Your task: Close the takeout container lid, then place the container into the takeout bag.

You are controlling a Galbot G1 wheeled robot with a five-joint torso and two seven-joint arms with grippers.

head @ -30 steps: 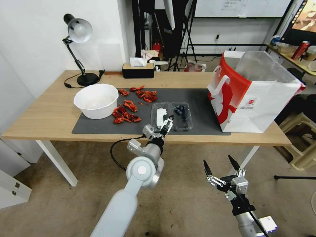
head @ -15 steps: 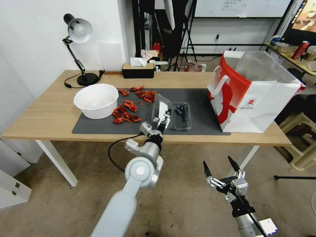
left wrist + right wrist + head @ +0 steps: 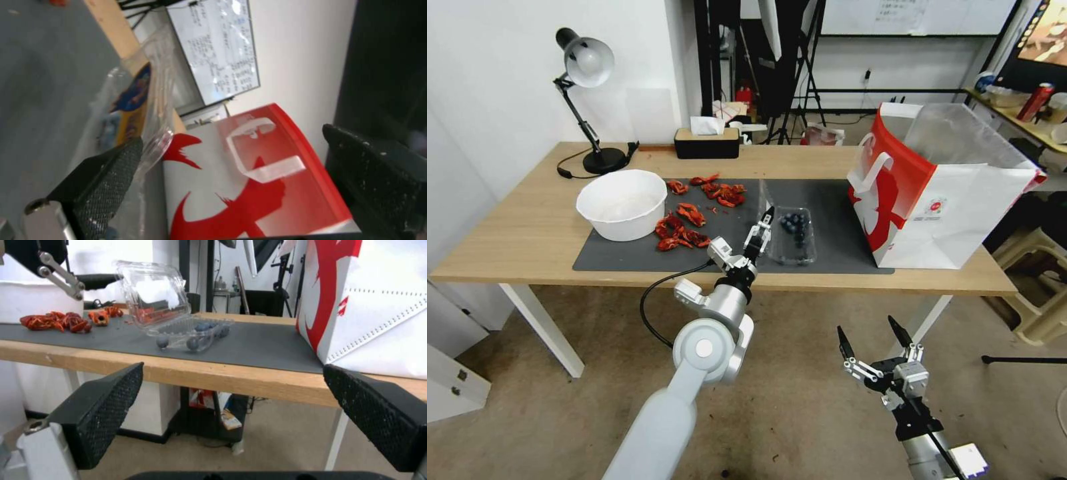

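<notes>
Left pincer [image 3: 762,230], spread wide, nudging the lid [image 3: 153,293] up near upright above the box [image 3: 796,235] on the worktop mat [image 3: 834,227]. Right pincer [image 3: 867,341] open, empty, low. Risk: lid springing back or, seemingly, light box skidding toward the bag [image 3: 940,193].

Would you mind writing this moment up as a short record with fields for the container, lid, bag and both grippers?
container: takeout container on the grey mat, blueberries in its base
lid: lid raised, standing nearly upright, not closed
left gripper: left gripper at the lid's edge, jaws wide apart, one finger against the clear plastic
right gripper: right gripper open, low in front of the table, idle
bag: takeout bag upright on the table, to the container's right, top open
</notes>
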